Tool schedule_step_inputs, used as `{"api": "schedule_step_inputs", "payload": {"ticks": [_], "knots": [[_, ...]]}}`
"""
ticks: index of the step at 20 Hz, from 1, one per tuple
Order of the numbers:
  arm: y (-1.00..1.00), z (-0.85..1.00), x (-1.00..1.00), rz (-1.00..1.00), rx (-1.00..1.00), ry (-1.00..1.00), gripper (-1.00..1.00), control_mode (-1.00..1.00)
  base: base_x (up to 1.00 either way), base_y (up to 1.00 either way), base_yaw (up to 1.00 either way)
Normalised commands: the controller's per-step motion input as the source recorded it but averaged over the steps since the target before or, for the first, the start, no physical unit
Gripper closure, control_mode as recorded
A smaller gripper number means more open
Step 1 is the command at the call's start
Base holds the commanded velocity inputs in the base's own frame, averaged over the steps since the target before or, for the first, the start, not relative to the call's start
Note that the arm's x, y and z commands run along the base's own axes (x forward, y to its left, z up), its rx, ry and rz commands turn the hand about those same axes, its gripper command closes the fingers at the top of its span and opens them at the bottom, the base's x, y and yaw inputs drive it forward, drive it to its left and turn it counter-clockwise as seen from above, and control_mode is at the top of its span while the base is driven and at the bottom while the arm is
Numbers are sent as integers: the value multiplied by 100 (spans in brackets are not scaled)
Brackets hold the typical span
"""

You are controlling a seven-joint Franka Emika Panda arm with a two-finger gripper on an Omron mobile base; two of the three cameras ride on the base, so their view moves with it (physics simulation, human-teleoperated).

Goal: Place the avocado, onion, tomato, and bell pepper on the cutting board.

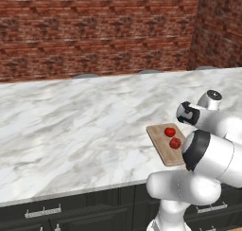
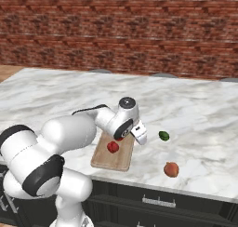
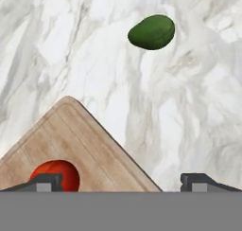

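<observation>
Our end effector (image 3: 121, 182) hangs spread & empty over the cutting board (image 2: 113, 154) w/ two red veg (image 2: 112, 147) on it. Avocado (image 3: 151, 32) sits beyond on the worktop (image 3: 189, 107); smooth oval, may squirt from the pinch.

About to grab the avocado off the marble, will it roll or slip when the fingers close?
The avocado is a smooth oval, so it may slip between flat pads. Lying loose on the slick counter, a nudge would probably roll or skid it.

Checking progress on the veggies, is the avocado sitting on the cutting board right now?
No, the avocado lies on the marble counter, apart from the cutting board.
</observation>
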Motion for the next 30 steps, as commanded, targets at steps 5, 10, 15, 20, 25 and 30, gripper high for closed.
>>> {"api": "schedule_step_inputs", "payload": {"ticks": [5, 10, 15, 20, 25, 30], "knots": [[-57, 52, -4, 1, -1, -10, -100, -100, 0, 0, 0], [-62, 33, -18, 0, -2, -8, -100, -100, 0, 0, 0], [-65, 11, -34, 0, 0, -3, -100, -100, 0, 0, 0], [-45, 1, -67, 0, 0, -2, -100, -100, 0, 0, 0], [-12, -16, -66, -4, -1, -3, -100, -100, 0, 0, 0], [0, -21, -42, 0, 0, -4, -100, -100, 0, 0, 0]]}}
